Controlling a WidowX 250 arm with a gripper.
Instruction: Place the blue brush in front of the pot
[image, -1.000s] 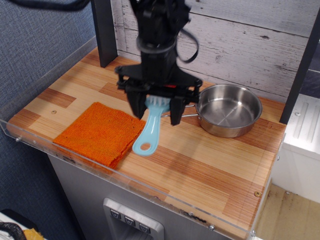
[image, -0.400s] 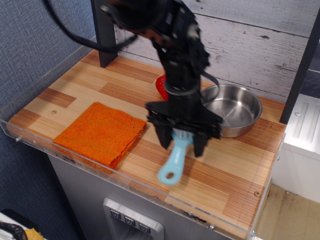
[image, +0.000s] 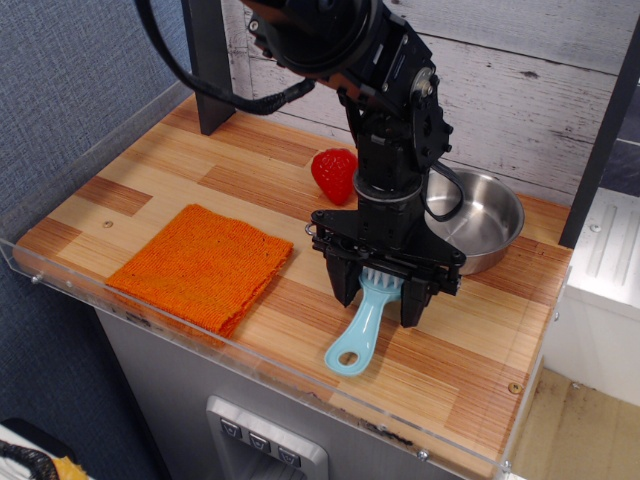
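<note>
Now the gripper (image: 378, 295) is clamping the blue brush (image: 362, 327) by its bristle end, just before the pot (image: 474, 222); handle tip seemingly touching wood, so lowering gently and releasing flat is best.

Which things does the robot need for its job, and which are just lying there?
Needed: the blue brush held in the gripper, and the pot.

Just lying there: the orange cloth and the strawberry.

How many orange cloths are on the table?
1. The orange cloth lies flat on the table's left side, apart from the strawberry and blue brush. None seem hidden.
</note>
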